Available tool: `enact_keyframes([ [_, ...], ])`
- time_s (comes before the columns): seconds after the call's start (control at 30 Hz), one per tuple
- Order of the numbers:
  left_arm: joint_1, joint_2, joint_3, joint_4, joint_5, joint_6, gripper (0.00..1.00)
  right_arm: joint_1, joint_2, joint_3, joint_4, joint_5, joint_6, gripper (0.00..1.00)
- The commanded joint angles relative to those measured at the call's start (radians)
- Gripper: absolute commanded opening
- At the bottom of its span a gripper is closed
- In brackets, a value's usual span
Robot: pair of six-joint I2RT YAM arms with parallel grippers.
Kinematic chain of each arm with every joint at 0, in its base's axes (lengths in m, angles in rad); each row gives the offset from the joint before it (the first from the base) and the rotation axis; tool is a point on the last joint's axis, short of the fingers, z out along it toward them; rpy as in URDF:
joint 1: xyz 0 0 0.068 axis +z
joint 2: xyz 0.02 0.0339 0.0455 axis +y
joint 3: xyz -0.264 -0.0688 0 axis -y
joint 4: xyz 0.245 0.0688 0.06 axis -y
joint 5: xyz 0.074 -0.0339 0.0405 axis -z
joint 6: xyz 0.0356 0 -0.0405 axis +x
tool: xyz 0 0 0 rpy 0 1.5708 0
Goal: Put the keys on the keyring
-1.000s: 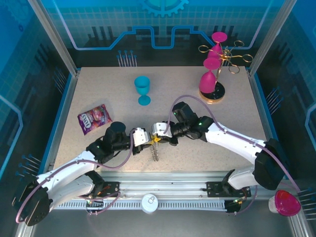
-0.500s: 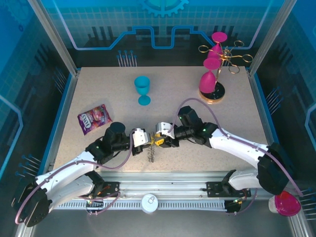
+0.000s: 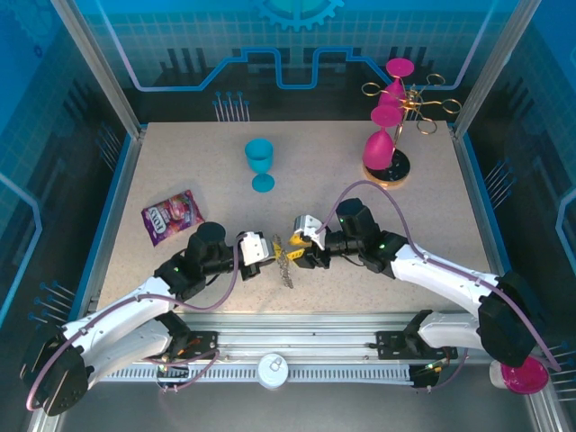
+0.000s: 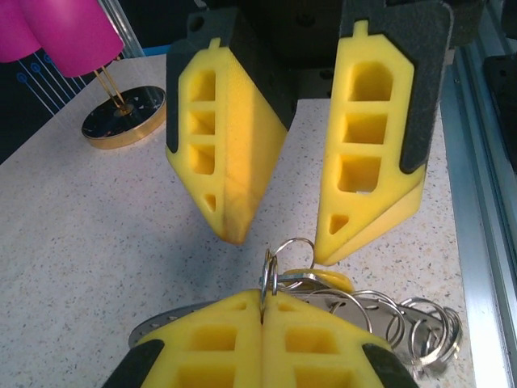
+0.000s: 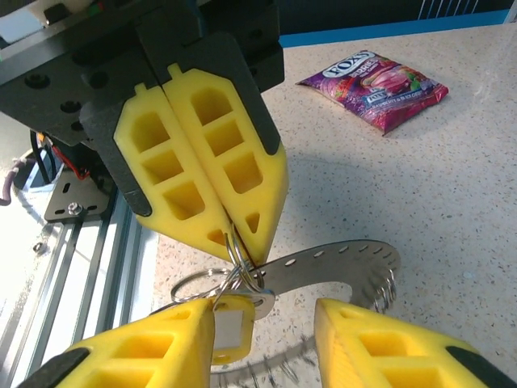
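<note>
Two yellow pads of the left gripper [image 4: 262, 311] are being squeezed together on a small wire ring of the keys [image 4: 367, 311], low in the frame's centre, the bunch being cropped by the bottom edge. The right gripper [image 4: 281, 246] is being held apart, grasping nothing. The keyring [image 5: 339, 260] is being partly hidden behind the pads.

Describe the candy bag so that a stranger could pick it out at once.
On the speckled table, look to the left side, about halfway back. A flat purple candy bag lies there, print facing up. It is the one soft packet; its nearest neighbour, a blue goblet, stands upright on a stem.
</note>
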Motion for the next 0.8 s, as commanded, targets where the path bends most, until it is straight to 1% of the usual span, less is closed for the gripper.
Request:
enact_keyframes([
  [0.0, -0.003, -0.01, -0.013, 0.053, -0.004, -0.011, 0.0, 0.006, -0.004, -0.016, 0.085, -0.017, 0.075, 0.36],
  [0.1, -0.002, -0.01, -0.013, 0.053, -0.017, -0.008, 0.0, 0.006, -0.003, -0.016, 0.086, -0.018, 0.079, 0.36],
  [0.2, -0.003, -0.009, -0.011, 0.053, -0.017, -0.008, 0.0, 0.005, 0.005, -0.008, 0.083, -0.018, 0.079, 0.32],
  [0.27, -0.003, -0.011, -0.011, 0.053, -0.018, -0.008, 0.0, 0.005, 0.012, -0.006, 0.084, -0.027, 0.081, 0.26],
  [0.43, -0.003, -0.012, -0.011, 0.06, -0.021, -0.011, 0.0, 0.005, 0.023, -0.004, 0.1, -0.038, 0.095, 0.16],
  [0.5, -0.003, -0.015, -0.009, 0.061, -0.023, -0.014, 0.0, 0.005, 0.025, -0.004, 0.106, -0.04, 0.101, 0.11],
  [0.63, -0.003, -0.023, -0.012, 0.056, -0.027, -0.014, 0.0, 0.002, 0.02, -0.01, 0.109, -0.011, 0.113, 0.0],
  [0.77, -0.003, -0.036, -0.012, 0.055, -0.026, -0.02, 0.0, -0.019, 0.014, -0.02, 0.091, 0.021, 0.13, 0.0],
])
